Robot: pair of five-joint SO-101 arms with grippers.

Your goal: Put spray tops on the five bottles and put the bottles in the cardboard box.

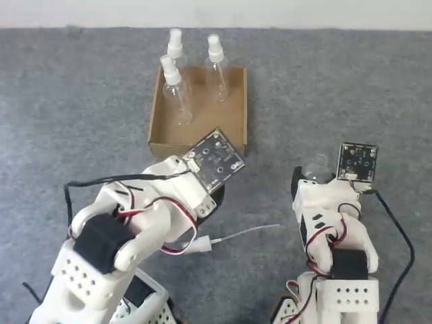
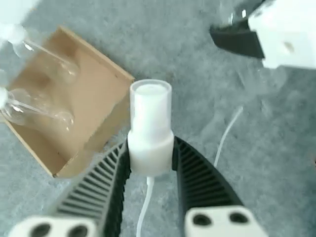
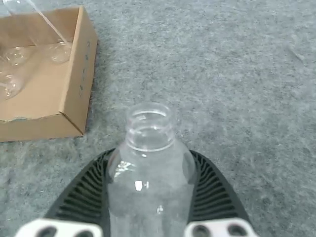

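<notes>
no readable text, labels or numbers on the cardboard box (image 1: 235, 108), bottles or arms

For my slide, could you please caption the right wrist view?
Right claw holds an uncapped clear plastic bottle; brown cardboard box nearby.

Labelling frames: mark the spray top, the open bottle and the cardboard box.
spray top (image 2: 150, 140), left wrist view, its collar.
open bottle (image 3: 148, 173), right wrist view, its shoulder.
cardboard box (image 1: 217, 125), high view, bare floor.

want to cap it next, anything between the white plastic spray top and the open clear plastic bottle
Nothing visible; just grey carpet between the white plastic spray top in the left gripper and the clear plastic bottle in the right gripper.
</notes>
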